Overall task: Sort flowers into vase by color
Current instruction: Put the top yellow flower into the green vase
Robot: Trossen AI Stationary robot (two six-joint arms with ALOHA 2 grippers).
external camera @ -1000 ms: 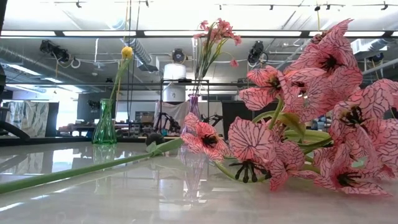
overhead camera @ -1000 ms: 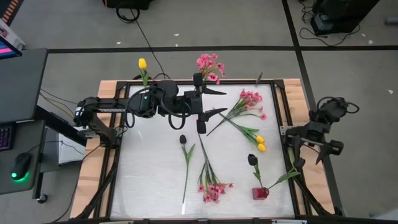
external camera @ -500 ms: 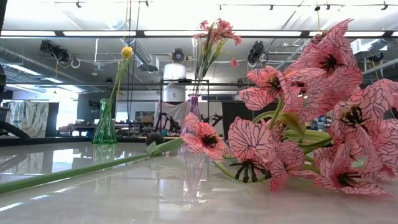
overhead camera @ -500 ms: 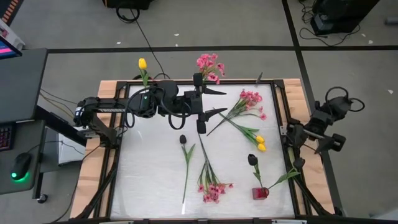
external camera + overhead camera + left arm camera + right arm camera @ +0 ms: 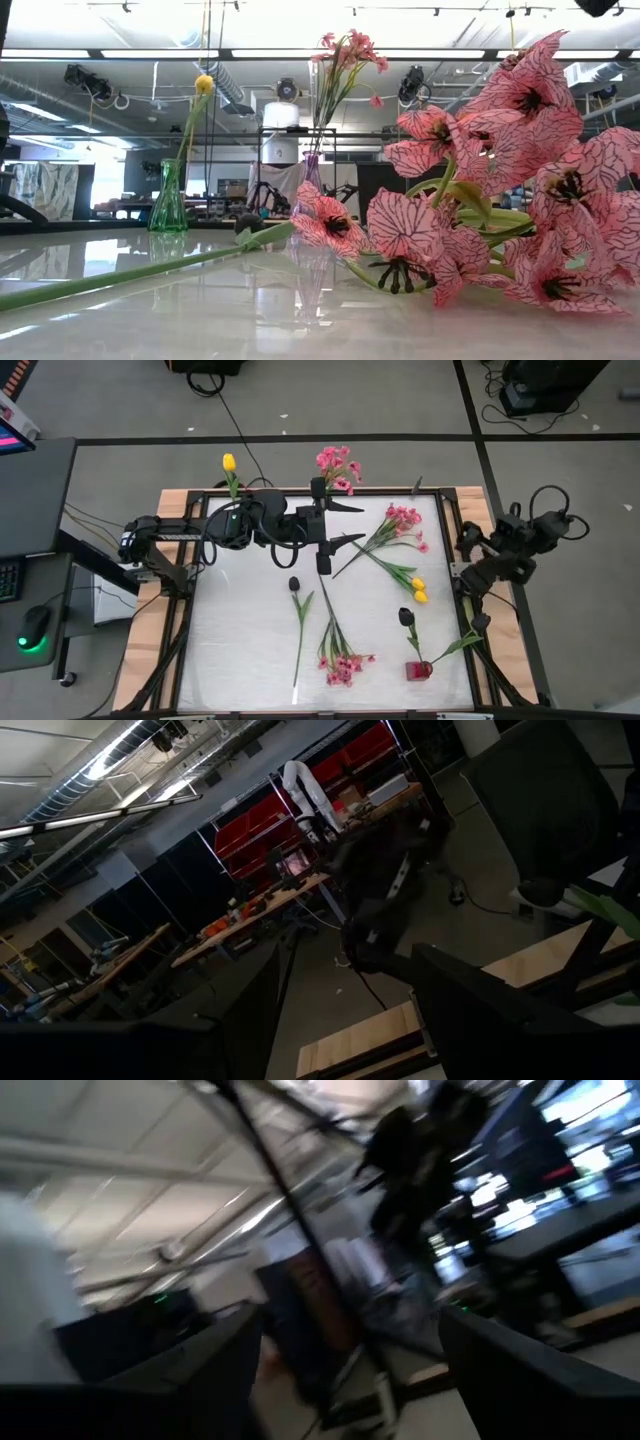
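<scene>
A yellow tulip (image 5: 229,463) stands in a green vase (image 5: 168,200) at the far edge. A pink spray (image 5: 338,464) stands in a purple vase (image 5: 312,172) beside it. Lying flat on the table are a pink spray (image 5: 402,522), yellow tulips (image 5: 418,591), a dark tulip (image 5: 294,585) and another pink spray (image 5: 341,664). A second dark tulip (image 5: 405,617) leans out of a small red vase (image 5: 418,671). My left gripper (image 5: 360,523) hovers open near the far middle, beside the purple vase. My right gripper (image 5: 345,1370) is open, at the table's right edge.
The table top is white with a wooden rim (image 5: 172,500). Black frame posts stand at its corners. Cables run along the left arm (image 5: 230,525). The near left part of the table top (image 5: 235,650) is bare. The pink blossoms (image 5: 500,200) fill the right of the low view.
My right arm has risen and swung toward the far edge beside the table's right rim, turning as it went; a dark part of it now shows at the top of the low view. The flowers have not moved.
</scene>
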